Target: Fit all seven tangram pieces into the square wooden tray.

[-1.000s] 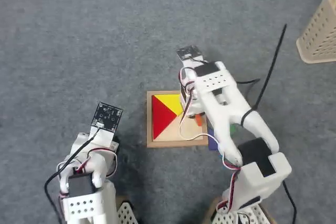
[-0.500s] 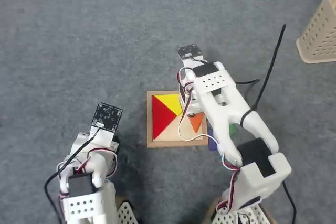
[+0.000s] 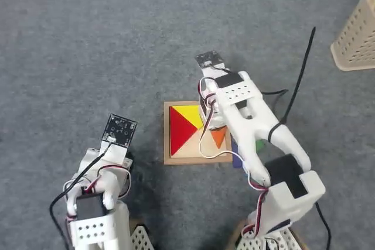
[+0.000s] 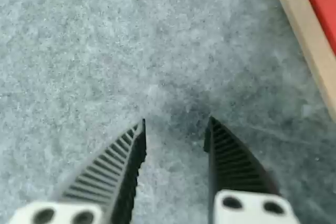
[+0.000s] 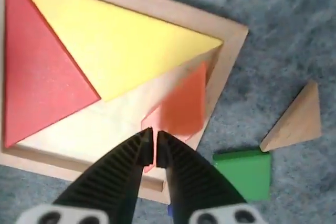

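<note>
The square wooden tray (image 3: 168,157) lies mid-table with a red triangle (image 3: 179,128) and a yellow triangle (image 3: 190,113) in it. My right gripper (image 5: 154,136) hangs over the tray's right part, shut on a corner of an orange triangle (image 5: 182,106) that tilts above the tray's bare floor (image 5: 105,129); from above, the orange triangle (image 3: 218,137) sits by the right wall. A green square (image 5: 242,174) and a plain wooden triangle (image 5: 294,120) lie on the carpet outside the tray. My left gripper (image 4: 176,124) stands open over bare carpet, near the tray's edge (image 4: 304,30).
A blue piece (image 3: 236,157) peeks out under the right arm (image 3: 240,100), next to the tray. A beige slotted basket (image 3: 356,30) stands at the far right. A black cable (image 3: 302,80) runs across the grey carpet there.
The orange triangle has come into sight from under the right arm, at the tray's right side. The right arm has shifted slightly to the left. The left arm has stayed still.
</note>
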`<action>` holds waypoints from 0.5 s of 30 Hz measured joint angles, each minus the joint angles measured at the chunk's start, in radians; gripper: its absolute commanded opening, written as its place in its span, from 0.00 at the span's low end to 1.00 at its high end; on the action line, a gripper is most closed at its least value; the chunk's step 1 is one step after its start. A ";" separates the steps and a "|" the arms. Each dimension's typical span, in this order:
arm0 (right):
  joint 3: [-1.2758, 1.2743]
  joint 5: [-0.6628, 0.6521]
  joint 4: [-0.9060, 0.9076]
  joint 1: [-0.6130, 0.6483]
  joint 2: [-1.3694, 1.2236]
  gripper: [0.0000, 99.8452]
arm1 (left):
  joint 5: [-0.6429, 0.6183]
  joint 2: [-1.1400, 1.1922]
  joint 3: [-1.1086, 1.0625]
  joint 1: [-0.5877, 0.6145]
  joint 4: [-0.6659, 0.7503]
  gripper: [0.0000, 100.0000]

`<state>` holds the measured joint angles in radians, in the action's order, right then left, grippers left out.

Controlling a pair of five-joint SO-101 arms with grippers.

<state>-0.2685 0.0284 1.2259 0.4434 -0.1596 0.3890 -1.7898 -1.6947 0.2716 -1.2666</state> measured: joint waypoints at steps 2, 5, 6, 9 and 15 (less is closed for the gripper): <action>0.000 -0.002 -0.006 0.000 -0.005 0.01 | 0.000 0.000 0.000 0.000 0.000 0.18; 0.000 -0.038 -0.008 0.000 -0.061 0.01 | 0.000 0.000 0.000 0.000 0.000 0.18; 0.005 -0.057 -0.011 -0.003 -0.083 0.01 | 0.000 0.000 0.000 0.000 0.000 0.18; 0.046 -0.089 -0.012 0.003 -0.127 0.01 | 0.000 0.000 0.000 0.000 0.000 0.18; 0.101 -0.117 -0.012 0.008 -0.173 0.01 | 0.000 0.000 0.000 0.000 0.000 0.18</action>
<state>-0.1672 -0.0882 1.2137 0.4511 -0.3330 0.3890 -1.7898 -1.6947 0.2716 -1.2666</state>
